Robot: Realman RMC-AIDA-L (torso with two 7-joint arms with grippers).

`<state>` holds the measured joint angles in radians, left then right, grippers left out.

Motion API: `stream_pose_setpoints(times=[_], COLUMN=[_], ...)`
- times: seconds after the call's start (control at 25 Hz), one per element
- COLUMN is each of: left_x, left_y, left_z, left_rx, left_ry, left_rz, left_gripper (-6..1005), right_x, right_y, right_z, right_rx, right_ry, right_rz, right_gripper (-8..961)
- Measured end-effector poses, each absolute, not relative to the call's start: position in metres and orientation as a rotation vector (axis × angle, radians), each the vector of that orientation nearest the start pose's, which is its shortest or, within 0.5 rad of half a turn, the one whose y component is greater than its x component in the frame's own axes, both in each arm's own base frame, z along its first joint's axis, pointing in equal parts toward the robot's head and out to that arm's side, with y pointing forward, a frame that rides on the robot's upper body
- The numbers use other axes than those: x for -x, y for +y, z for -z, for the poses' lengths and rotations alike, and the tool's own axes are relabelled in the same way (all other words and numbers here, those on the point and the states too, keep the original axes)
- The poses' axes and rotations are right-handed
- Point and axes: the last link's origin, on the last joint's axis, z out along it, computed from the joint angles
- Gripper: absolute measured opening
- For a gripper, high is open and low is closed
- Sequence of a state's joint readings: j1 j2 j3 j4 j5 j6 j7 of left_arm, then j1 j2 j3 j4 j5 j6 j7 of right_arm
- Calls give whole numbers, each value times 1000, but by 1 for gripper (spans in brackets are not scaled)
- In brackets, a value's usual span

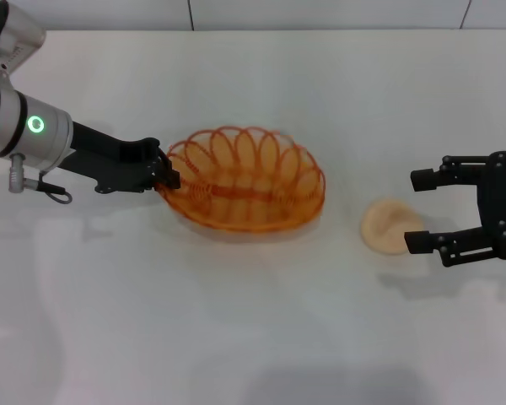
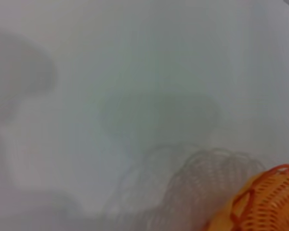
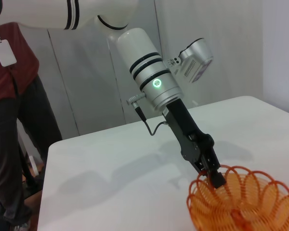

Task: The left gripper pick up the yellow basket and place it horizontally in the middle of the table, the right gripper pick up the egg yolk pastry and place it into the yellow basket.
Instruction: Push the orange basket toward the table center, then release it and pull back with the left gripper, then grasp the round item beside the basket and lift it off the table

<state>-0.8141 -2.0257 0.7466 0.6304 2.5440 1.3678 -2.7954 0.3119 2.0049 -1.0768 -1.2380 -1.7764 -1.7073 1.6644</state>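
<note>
A plain white table (image 1: 236, 337) carries everything. The left gripper (image 1: 163, 175) pinches the left end of the yellow basket's (image 1: 244, 179) looped rim, the basket sitting tilted near the table's middle. To its right lies the egg yolk pastry (image 1: 390, 225), on the surface beside the right gripper (image 1: 422, 211), whose fingers are spread wide, holding nothing.

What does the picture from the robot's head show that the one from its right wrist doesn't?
Only the head view shows the egg yolk pastry on the table and the right gripper, fingers open, beside it. Only the right wrist view shows a person standing behind the table. Both show the left gripper shut on the rim of the yellow basket.
</note>
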Motion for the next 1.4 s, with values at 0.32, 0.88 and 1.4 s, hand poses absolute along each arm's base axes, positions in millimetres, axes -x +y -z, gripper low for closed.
stream_pose_setpoints(times=[0.32,0.88,1.4], left_x=[247,243,228], left_y=[394,398,412], left_z=[4,-4,-43], left_rx=[2065,2102,2286], left_ry=[-2046,-2010,-1676], left_rz=[95,112,237], left_gripper=[319,718,893], right_x=[-215,-215,-217], right_y=[296,298,299], right_z=[-57,-58,-56], right_rx=[2913,2909,2896], right_ry=[346,344,380], right_rz=[-550,-550,-568], right_gripper=[841,842,842])
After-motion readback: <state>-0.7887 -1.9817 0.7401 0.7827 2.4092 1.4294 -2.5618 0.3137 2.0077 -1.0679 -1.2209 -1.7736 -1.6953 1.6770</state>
